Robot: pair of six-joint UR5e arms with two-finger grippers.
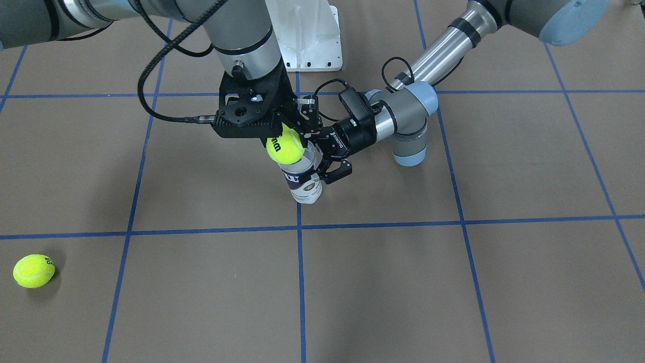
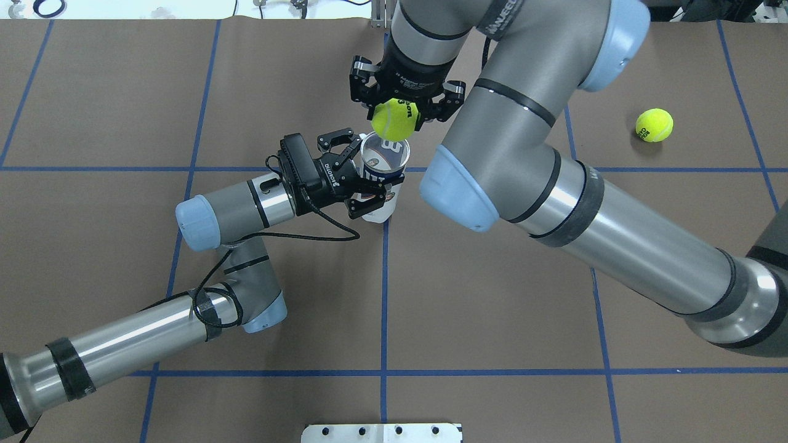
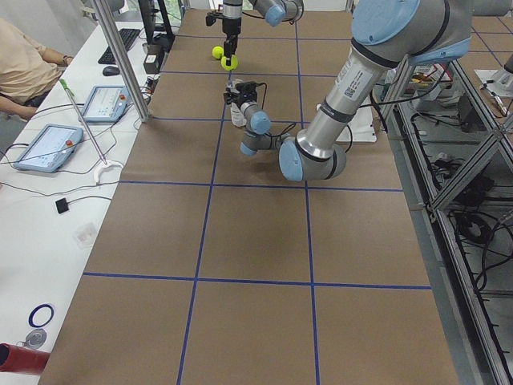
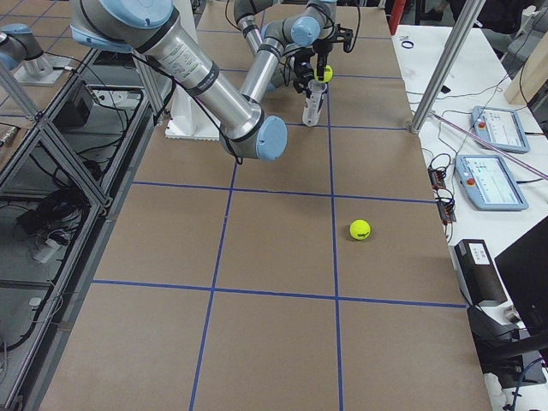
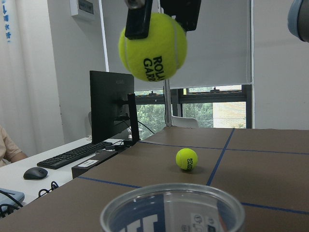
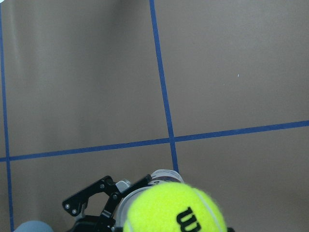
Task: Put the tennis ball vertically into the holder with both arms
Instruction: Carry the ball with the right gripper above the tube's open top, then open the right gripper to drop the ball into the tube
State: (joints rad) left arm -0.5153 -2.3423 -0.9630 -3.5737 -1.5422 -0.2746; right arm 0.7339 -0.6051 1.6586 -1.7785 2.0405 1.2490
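Left wrist view, nearest first: only the open rim of the holder (image 5: 172, 209) shows. The frame's lower edge cuts off its body, and the fingers holding it are out of sight.

From overhead we see the left gripper (image 2: 371, 170) clamped across the holder's labelled body. Its fingers cover part of the label. The holder is held upright above the table (image 1: 453, 282) at a crossing of blue lines.

The tennis ball (image 5: 152, 47) hangs above the open mouth, apart from the rim, pinched in the right gripper (image 2: 400, 115). In the right wrist view the ball fills the bottom edge and hides most of the holder.

Farther off, a second ball (image 5: 186, 159) lies alone on the table, well apart. Past the table edge stand a monitor (image 5: 111, 104) and a keyboard (image 5: 72, 154). On the robot's side is a white pedestal base (image 1: 312, 40), partly behind the right arm.
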